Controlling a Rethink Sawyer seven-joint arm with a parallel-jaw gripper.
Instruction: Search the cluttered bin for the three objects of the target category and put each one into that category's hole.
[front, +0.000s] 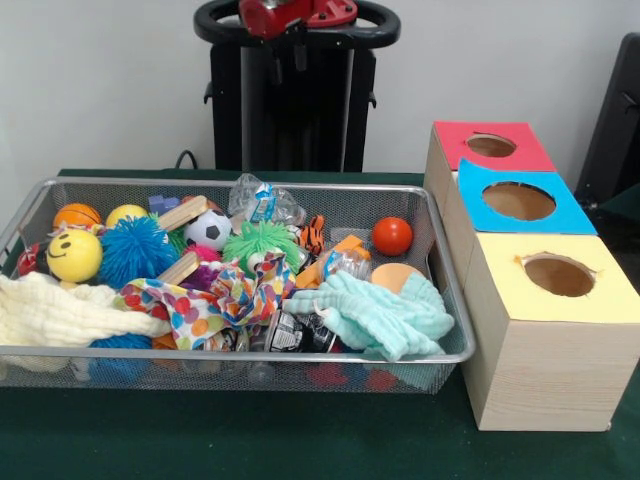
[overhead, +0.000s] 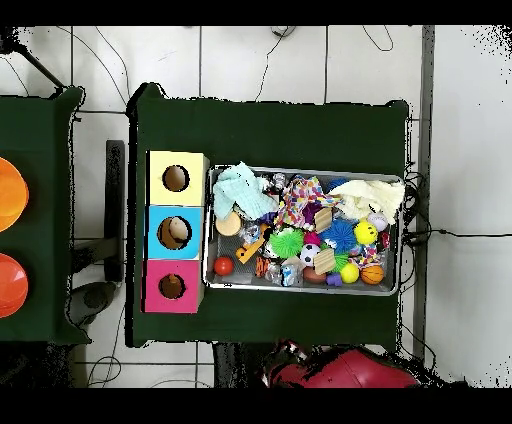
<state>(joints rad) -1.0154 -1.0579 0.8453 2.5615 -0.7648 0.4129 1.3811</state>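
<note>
Which category is wanted cannot be read from the scene, so the task's things here are the bin (front: 230, 355) and the three holes. Taking the front view as a dial centred on the bin, the bin lies flat on the green table with its long axis running 9 to 3 o'clock and its open top facing up. The row of boxes stands just beside its 3 o'clock end, running from near to far. Nearest, along the 6 o'clock rim, a cream cloth (front: 50, 310), a patterned cloth (front: 215, 300) and a mint cloth (front: 375, 315) are draped over smaller items. The likely trouble starts there: a grasp into this layer could snag fabric and drag neighbours out, or a wanted piece may sit hidden underneath and get missed. At 3 o'clock is the yellow hole (front: 559, 275), whose torn edge could catch an object. Further back, the yellow smiley ball (front: 74, 256), blue spiky ball (front: 135, 250), green spiky ball (front: 260, 242) and red ball (front: 392, 236) are round, so they have no long axis and could roll or slip when pinched. Beyond are the blue hole (front: 518, 201) and the red hole (front: 491, 146) at about 2 o'clock, close enough together that a drop could go into the wrong one. Farthest, at 12 o'clock, the gripper (front: 288, 45) hangs behind the bin, holding nothing visible. It is spread open.
</note>
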